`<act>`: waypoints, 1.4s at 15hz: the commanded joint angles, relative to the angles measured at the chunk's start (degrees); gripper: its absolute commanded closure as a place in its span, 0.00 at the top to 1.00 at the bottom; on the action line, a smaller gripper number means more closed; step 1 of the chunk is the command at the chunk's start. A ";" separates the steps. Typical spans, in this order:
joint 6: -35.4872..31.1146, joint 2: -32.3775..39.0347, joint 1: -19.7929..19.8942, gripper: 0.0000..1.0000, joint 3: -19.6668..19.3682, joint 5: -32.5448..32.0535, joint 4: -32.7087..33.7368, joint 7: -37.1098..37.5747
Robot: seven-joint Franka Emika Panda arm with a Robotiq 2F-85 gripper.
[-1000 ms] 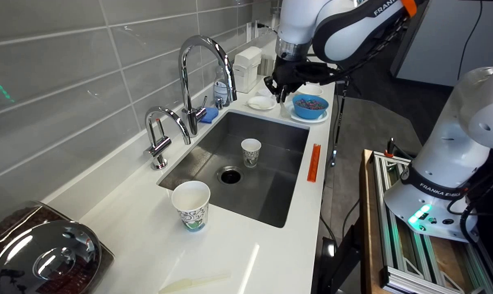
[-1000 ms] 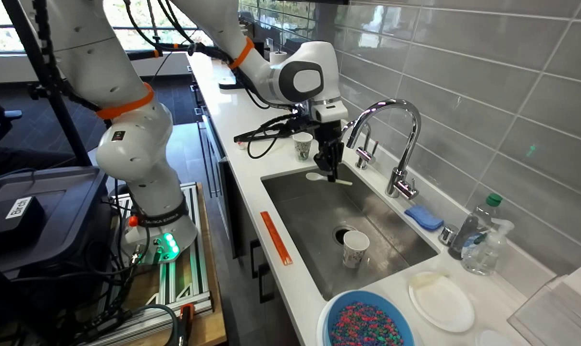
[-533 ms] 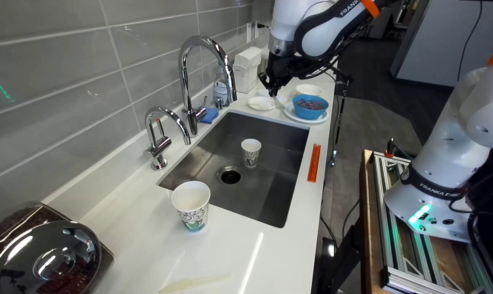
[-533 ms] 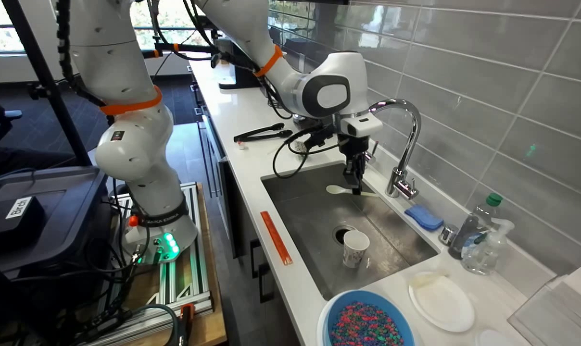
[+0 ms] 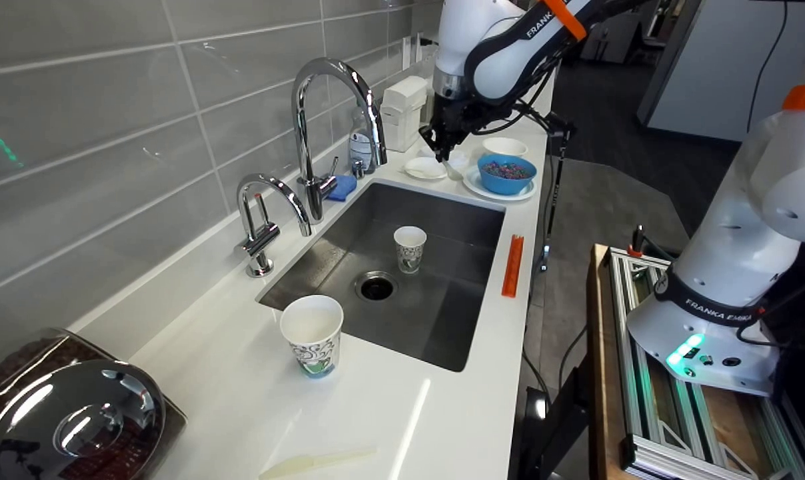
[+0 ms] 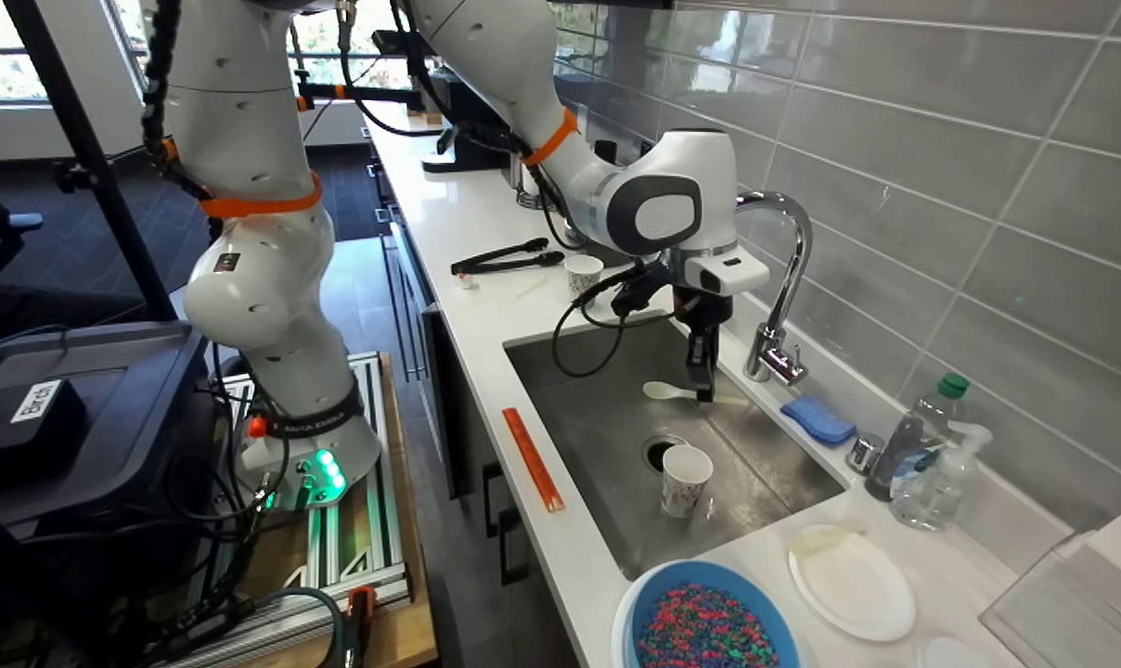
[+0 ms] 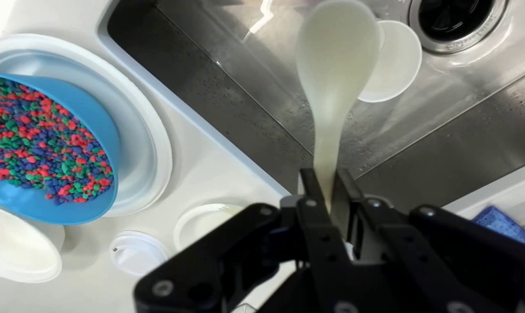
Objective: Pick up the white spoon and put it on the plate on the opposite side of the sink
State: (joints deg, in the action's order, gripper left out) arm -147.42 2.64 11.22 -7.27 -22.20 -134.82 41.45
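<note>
Gripper [image 6: 704,397] clamped on white spoon [image 6: 669,391] above sink [image 6: 598,450]

Left to right in an exterior view, an orange strip [image 6: 533,460] is laid on the counter [image 6: 486,306], the spoon is pinched by its handle, and the plate [image 6: 862,598] is set near the sink's edge.

Arm [image 6: 254,130], one, white: I had it extended from an upright base [image 6: 358,455], green lights [image 6: 330,470] lit. Forearm [image 6: 509,79], one: sloped downward to a bent wrist [image 6: 704,181]. Claw [image 7: 326,178], one, black: I had it hanging below the wrist, pointing down in both exterior views, its two fingers [image 7: 310,193] pinched close together.
</note>
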 commanded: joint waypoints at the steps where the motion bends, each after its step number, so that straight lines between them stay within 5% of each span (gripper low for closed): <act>1: 0.15 -0.03 -1.21 0.13 -1.24 0.29 0.11 -0.35; 2: 0.15 -0.03 -1.21 0.03 -1.24 0.30 0.11 -0.37; 21: 5.29 23.37 1.57 0.03 -7.54 7.41 26.89 -32.24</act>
State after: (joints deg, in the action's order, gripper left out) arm -145.66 21.60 12.13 -14.66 -16.92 -113.46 14.29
